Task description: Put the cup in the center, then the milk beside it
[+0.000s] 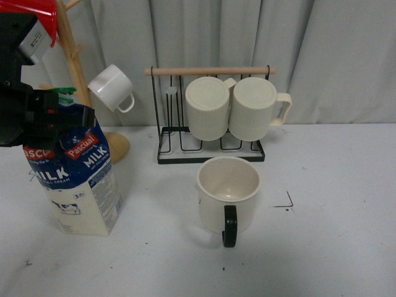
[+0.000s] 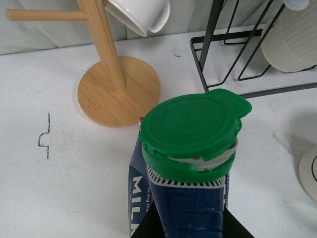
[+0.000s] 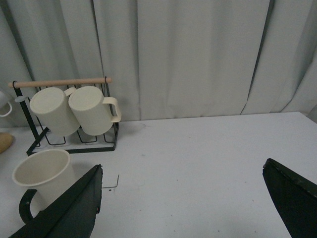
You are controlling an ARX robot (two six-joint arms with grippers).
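- The milk carton (image 1: pixel 77 185) is seen at the lower left of the front view, well apart from the cup (image 1: pixel 229 198), which is set in the middle of the frame just left of a black corner mark (image 1: pixel 286 203).
- The left gripper (image 1: pixel 49 117) appears to be closed on the carton's folded top, just under the green cap (image 2: pixel 190 129) (its fingertips are mostly hidden). The right gripper (image 3: pixel 178 208) is held wide open and nothing is held in it.
- The carton's long axis is kept near vertical, with a slight lean; the cap is turned upward and the "MILK" label is turned toward the camera.
- The cup is stood upright, mouth up, with its black handle pointed toward the lower edge of the frame.
- Tipping or swinging is likely if the carton is moved fast, since it is tall and is gripped only at the top.
- The cup could be knocked out of place if the carton is brought too close.
- The wooden stand (image 1: pixel 77 68) behind the carton could be clipped if the carton is lifted carelessly.
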